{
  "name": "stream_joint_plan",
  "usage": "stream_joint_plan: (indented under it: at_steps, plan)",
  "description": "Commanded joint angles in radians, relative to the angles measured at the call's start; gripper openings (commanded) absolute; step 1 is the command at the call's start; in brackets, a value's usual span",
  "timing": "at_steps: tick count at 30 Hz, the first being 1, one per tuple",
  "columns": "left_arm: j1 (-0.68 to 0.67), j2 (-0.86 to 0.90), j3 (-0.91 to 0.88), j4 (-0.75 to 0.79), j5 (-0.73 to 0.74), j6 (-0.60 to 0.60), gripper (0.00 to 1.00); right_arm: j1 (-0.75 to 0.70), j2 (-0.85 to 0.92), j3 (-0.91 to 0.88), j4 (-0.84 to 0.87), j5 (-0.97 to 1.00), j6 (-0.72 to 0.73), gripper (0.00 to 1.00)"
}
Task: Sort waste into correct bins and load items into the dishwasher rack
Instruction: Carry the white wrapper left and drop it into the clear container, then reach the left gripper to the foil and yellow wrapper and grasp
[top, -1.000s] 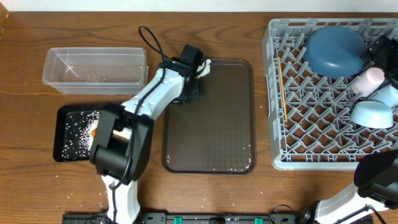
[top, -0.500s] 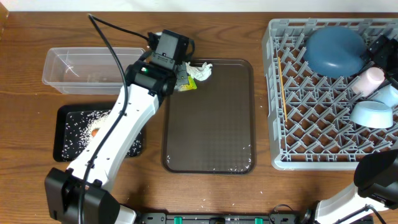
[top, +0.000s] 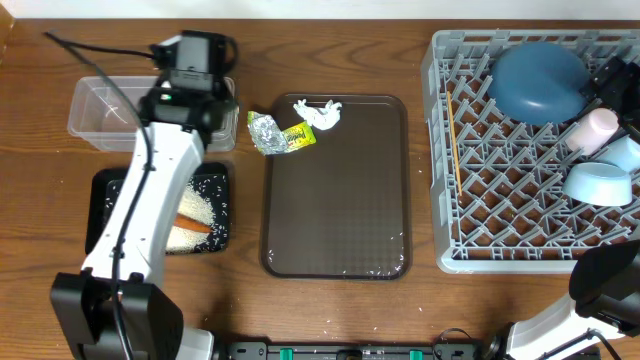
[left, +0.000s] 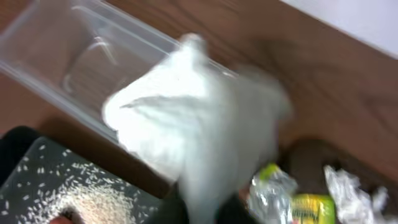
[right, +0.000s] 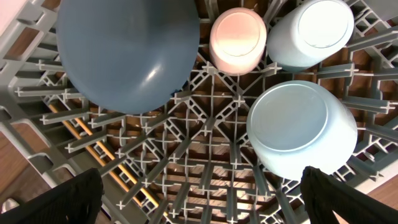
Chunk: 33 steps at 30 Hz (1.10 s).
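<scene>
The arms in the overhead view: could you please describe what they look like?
The left arm has long white links between chunky black joints, with a black wrist housing and a thin black cable looping off it. Of the right arm, a black joint and a white link show at the frame's corner, and the black gripper at the right edge. Its fingers are matte black.

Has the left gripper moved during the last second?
Yes. The left gripper, holding a tissue, went left from the top-left corner of the brown tray to above the right end of the clear tub.

Dark-brown serving tray (top: 335, 200) flat on the wooden table (top: 330, 30).
</scene>
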Motion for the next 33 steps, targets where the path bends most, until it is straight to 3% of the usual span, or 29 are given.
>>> stream_joint_plan:
  at_steps: [1,3,4,8,12,16,20,24,33]
  plan:
    - [0.059,0.015,-0.018,0.008,-0.027,-0.016,0.33,-0.005,0.001,-0.001,-0.001,-0.003,0.011,0.99]
    - [0.084,0.015,-0.023,0.011,-0.027,-0.016,0.72,-0.005,0.001,-0.001,-0.001,-0.003,0.011,0.99]
    - [0.092,0.015,-0.023,0.008,-0.027,-0.016,0.83,-0.005,0.001,-0.001,-0.001,-0.003,0.011,0.99]
    - [0.1,0.014,-0.023,-0.012,0.071,-0.014,0.87,-0.005,0.001,-0.001,-0.001,-0.003,0.011,0.99]
    - [0.079,0.014,-0.023,-0.029,0.351,0.001,0.87,-0.005,0.001,-0.001,0.0,-0.003,0.011,0.99]
    - [0.013,0.014,-0.046,-0.026,0.55,0.0,0.76,-0.005,0.001,-0.001,-0.001,-0.003,0.011,0.99]
    - [-0.092,0.015,-0.097,-0.019,0.465,-0.005,0.75,-0.005,0.001,-0.001,-0.001,-0.003,0.011,0.99]
    - [-0.156,0.015,-0.156,-0.006,0.303,-0.095,0.76,-0.005,0.001,-0.001,-0.001,-0.003,0.011,0.99]
    - [-0.174,0.017,-0.278,0.14,0.267,-0.126,0.73,-0.005,0.001,-0.001,-0.001,-0.003,0.011,0.99]
